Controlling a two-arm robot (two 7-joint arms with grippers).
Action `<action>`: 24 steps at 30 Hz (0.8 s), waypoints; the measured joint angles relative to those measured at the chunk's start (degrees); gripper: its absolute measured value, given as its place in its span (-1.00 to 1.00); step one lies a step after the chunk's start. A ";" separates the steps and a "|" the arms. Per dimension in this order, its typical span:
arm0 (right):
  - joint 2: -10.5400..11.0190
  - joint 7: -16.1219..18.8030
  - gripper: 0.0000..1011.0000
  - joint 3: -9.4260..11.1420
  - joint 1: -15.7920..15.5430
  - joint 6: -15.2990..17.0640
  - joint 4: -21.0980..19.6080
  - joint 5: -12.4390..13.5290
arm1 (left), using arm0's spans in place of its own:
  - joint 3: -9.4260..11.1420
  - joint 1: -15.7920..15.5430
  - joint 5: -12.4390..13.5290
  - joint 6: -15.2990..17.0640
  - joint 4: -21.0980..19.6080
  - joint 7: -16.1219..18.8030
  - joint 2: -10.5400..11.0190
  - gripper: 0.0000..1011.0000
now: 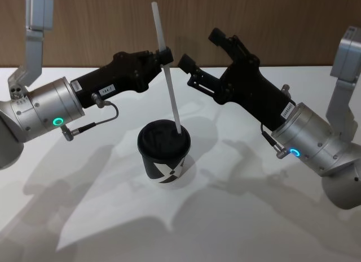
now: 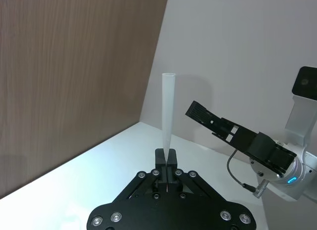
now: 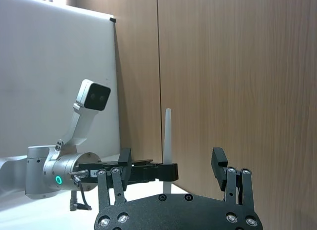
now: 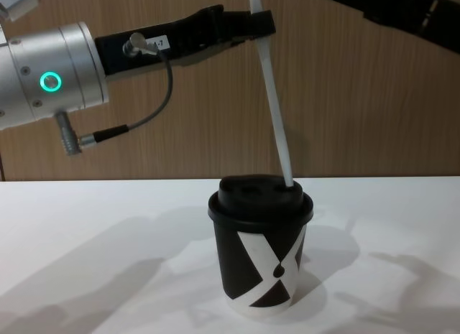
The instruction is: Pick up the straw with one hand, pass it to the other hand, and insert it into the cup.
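White straw, pinched by the left gripper at frame centre, meets the cup lid; lower it straight. Right gripper gapes empty.

**Straw over the cup, grippers either side**

The cup stands mid-desk. The straw leans over it, lower tip at the lid. Left gripper grips the straw; right gripper sits just right of it.

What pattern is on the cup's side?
The cup is black with a white X-like pattern, clearest in the chest view.
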 joint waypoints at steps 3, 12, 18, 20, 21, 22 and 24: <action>0.00 0.00 0.98 0.00 0.00 0.00 0.00 0.00 | 0.21 -0.11 0.08 -0.02 0.12 0.11 0.05 -0.99; 0.00 0.00 0.98 0.00 0.00 0.00 0.00 0.00 | 0.84 -0.41 0.36 -0.10 0.72 0.17 -0.03 -0.99; 0.00 0.00 0.98 0.00 0.00 0.00 0.00 0.00 | 1.26 -0.57 0.48 -0.11 1.30 0.15 -0.27 -0.99; 0.00 0.00 0.98 0.00 0.00 0.00 0.00 0.00 | 1.39 -0.62 0.58 -0.10 1.49 0.14 -0.34 -0.99; 0.00 0.00 0.98 0.00 0.00 0.00 0.00 0.00 | 1.44 -0.63 0.63 -0.10 1.56 0.14 -0.37 -0.99; 0.00 0.00 0.98 0.00 0.00 0.00 0.00 0.00 | 1.52 -0.66 0.77 -0.10 1.67 0.14 -0.42 -0.99; 0.00 0.00 0.98 0.00 0.00 0.00 0.00 0.00 | 1.64 -0.69 0.98 -0.10 1.78 0.14 -0.47 -0.99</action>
